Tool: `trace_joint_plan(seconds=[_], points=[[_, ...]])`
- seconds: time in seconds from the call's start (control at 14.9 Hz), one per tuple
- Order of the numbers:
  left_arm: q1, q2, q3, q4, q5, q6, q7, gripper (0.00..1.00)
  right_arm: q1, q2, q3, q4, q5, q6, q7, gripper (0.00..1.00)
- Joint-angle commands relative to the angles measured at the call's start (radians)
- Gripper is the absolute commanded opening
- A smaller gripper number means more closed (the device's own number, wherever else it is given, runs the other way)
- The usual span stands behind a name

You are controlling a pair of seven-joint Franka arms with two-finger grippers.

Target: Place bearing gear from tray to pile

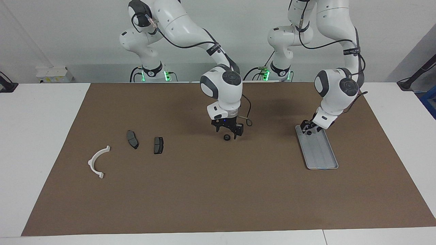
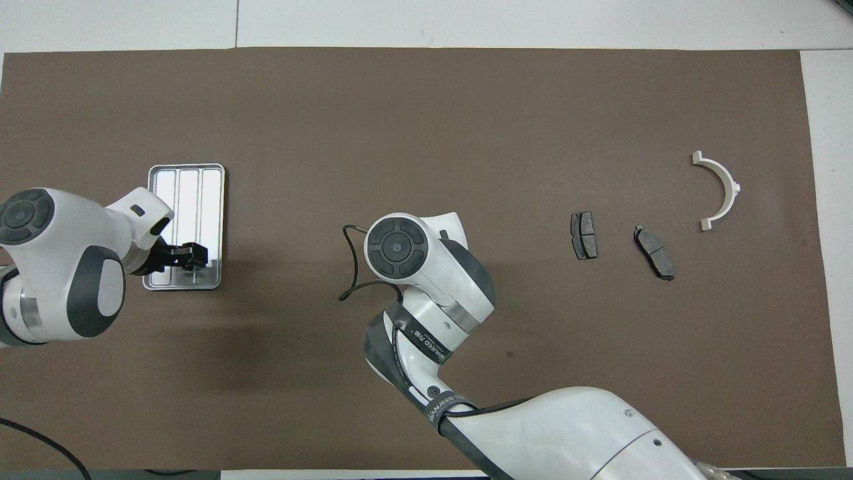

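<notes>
The silver tray (image 1: 322, 153) (image 2: 186, 187) lies at the left arm's end of the mat. A small black bearing gear (image 1: 309, 132) sits at the tray's end nearest the robots, and my left gripper (image 1: 309, 129) (image 2: 188, 255) is down right at it. A second bearing gear (image 1: 226, 137) lies on the mat's middle. My right gripper (image 1: 227, 133) stands open just above it, a finger on either side; in the overhead view the right arm hides both. The pile lies at the right arm's end: a white half-ring (image 1: 98, 162) (image 2: 720, 190) and two brake pads (image 1: 132, 139) (image 1: 158, 145).
A brown mat (image 1: 204, 190) covers most of the white table. The right arm stretches over the mat's middle in the overhead view. A black cable (image 2: 346, 267) loops beside its wrist.
</notes>
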Motion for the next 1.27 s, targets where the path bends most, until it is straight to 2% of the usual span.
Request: trace_joint_plan(seconds=[0.0,0.07,0.2,0.4,1.21], points=[[0.005,-0.018,-0.008,-0.03,-0.004,0.029,-0.032,0.76,-0.009,0.031,0.004,0.03,-0.019,0.029,0.021,0.97],[0.005,-0.018,-0.008,-0.03,-0.004,0.032,-0.038,0.7,-0.01,0.036,0.004,0.03,-0.019,0.037,0.019,0.96],[0.005,-0.013,-0.008,-0.035,-0.004,0.034,-0.038,0.69,-0.009,0.036,0.004,0.03,-0.019,0.032,0.019,0.95],[0.005,-0.013,-0.008,-0.041,-0.004,0.04,-0.037,0.69,-0.01,0.036,0.006,0.026,-0.009,0.028,0.015,0.81],[0.002,0.008,-0.008,-0.041,-0.004,0.08,-0.027,0.62,-0.01,0.033,0.014,0.023,0.105,-0.043,-0.047,0.8]])
